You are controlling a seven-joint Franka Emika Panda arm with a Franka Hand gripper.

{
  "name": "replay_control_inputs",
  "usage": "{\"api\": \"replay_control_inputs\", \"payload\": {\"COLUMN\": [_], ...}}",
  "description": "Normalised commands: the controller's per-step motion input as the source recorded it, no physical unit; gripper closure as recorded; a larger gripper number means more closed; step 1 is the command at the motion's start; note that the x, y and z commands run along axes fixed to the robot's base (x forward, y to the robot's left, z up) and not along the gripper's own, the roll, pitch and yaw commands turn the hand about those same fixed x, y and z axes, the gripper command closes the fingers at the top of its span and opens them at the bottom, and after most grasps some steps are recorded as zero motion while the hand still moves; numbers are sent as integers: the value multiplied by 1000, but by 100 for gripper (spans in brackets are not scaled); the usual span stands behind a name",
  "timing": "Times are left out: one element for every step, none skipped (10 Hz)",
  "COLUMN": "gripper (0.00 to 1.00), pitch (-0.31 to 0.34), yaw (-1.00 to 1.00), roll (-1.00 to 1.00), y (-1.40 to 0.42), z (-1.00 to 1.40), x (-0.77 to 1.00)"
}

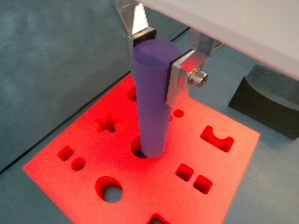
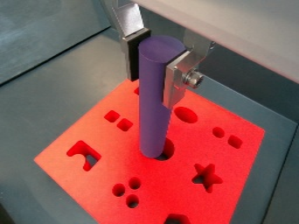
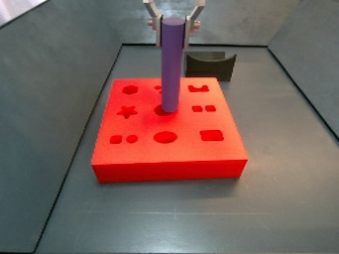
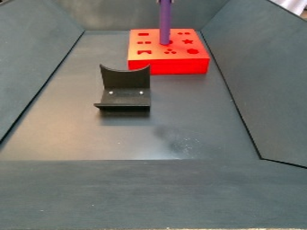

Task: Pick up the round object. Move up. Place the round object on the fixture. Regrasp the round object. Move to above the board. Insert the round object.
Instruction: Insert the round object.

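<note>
The purple peg (image 1: pixel 152 96) stands upright, its lower end just beside a round hole near the middle of the red board (image 1: pixel 105 166). It shows the same way in the other views (image 2: pixel 156 96) (image 3: pixel 171 64) (image 4: pixel 164 20). My gripper (image 1: pixel 156 54) is shut on the peg's top end, one silver finger (image 1: pixel 177 77) on each side; it also shows in a wrist view (image 2: pixel 156 59) and a side view (image 3: pixel 173 14). The board (image 3: pixel 172 149) (image 4: pixel 186 61) (image 2: pixel 105 162) lies flat on the floor. The dark fixture (image 4: pixel 122 90) stands apart from the board, empty.
The fixture also shows behind the board in a side view (image 3: pixel 212 65) and at a wrist view's edge (image 1: pixel 271 101). Grey bin walls slope up round the floor (image 4: pixel 180 135). The board carries star, square, round and other shaped holes.
</note>
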Motion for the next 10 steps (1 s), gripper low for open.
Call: {"api": "replay_control_inputs", "payload": {"gripper": [100,100,100,100,100,100,100,100,100,100], "pitch": [-106,-109,-93,-96,-74,-61,-59,-54,-163,0], "yaw": [0,0,6,3,9,0,0,0,0,0], "roll": [-63,0,0,-24,-66,-9,0,-39,-64,0], "y": [-97,-106,-77,-111,-57,-20,0,0,0,0], "z": [-260,-303,-340,-357,-417,-514,-520,-457,-283,0], "x": [-137,-223,-240,-240,-214,-20,0,0,0,0]}}
